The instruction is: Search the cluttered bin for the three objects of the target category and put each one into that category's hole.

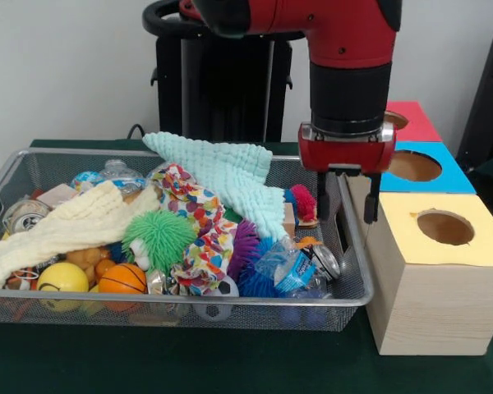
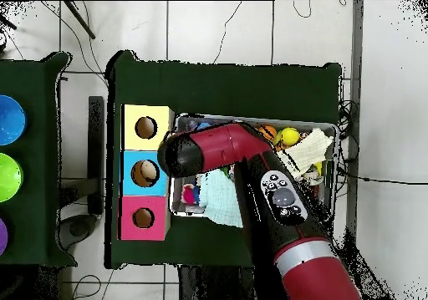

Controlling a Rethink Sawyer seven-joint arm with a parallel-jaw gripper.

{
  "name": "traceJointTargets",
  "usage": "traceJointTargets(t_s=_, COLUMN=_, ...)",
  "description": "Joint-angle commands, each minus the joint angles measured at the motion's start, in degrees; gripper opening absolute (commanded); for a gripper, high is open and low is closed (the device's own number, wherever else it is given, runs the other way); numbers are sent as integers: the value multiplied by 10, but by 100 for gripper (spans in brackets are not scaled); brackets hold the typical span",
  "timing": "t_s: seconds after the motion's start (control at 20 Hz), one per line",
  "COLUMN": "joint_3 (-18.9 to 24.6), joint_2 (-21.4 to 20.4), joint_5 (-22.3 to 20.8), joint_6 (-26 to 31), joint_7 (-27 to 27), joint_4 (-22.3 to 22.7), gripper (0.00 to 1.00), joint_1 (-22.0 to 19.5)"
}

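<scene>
The gripper (image 1: 346,197) hangs open and empty above the wire bin's (image 1: 355,246) 3 o'clock rim. Yellow-topped box (image 1: 440,279) stands beside it.

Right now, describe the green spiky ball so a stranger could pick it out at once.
Start at the wire mesh bin on the green table. Among the clutter near its middle, between the cream cloth and the patterned fabric, sits the green spiky ball. It is the only bright green thing there, covered in soft rubbery bristles, unlike the smooth yellow ball and the orange basketball in front of it.
</scene>
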Motion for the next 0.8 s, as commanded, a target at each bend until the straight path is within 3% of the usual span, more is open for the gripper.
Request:
traceJointTargets(t_s=0.05, joint_3=53, joint_2=56, joint_5=-47, joint_6=57, joint_7=-189, joint_4=-58, gripper=100, joint_1=-29)
traceJointTargets(t_s=0.35, joint_3=64, joint_2=62, joint_5=-61, joint_6=50, joint_7=-188, joint_4=-50, gripper=100, joint_1=-47)
traceJointTargets(t_s=0.8, joint_3=72, joint_2=20, joint_5=-51, joint_6=82, joint_7=-164, joint_4=-19, gripper=100, joint_1=-56)
